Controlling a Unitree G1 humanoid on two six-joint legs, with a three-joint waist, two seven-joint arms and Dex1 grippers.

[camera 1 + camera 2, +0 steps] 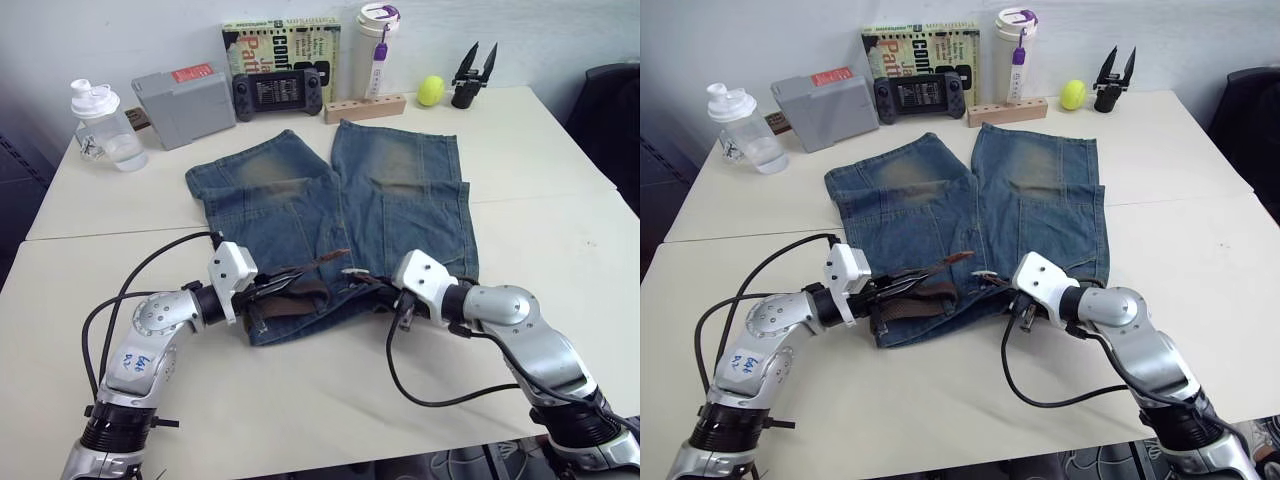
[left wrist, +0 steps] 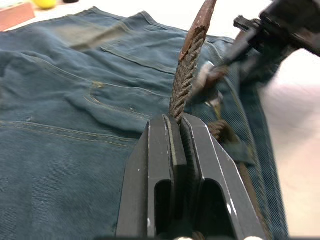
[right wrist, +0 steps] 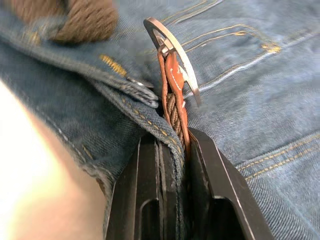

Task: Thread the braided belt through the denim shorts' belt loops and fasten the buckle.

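Both grippers clamp the brown braided belt (image 1: 295, 300) over faded blue denim shorts (image 1: 300, 200): left gripper (image 2: 176, 131) its tail, right gripper (image 3: 172, 142) beside the silver metal buckle (image 3: 172, 55).

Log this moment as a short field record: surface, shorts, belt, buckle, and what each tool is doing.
surface: pale table
shorts: shorts flat, waistband nearest robot
belt: belt lies along the waistband, its tip end raised
buckle: buckle upright above the waistband edge
left tool: left tool shut on the belt's tip end
right tool: right tool shut on the belt behind the buckle, denim caught too
fastened: not yet
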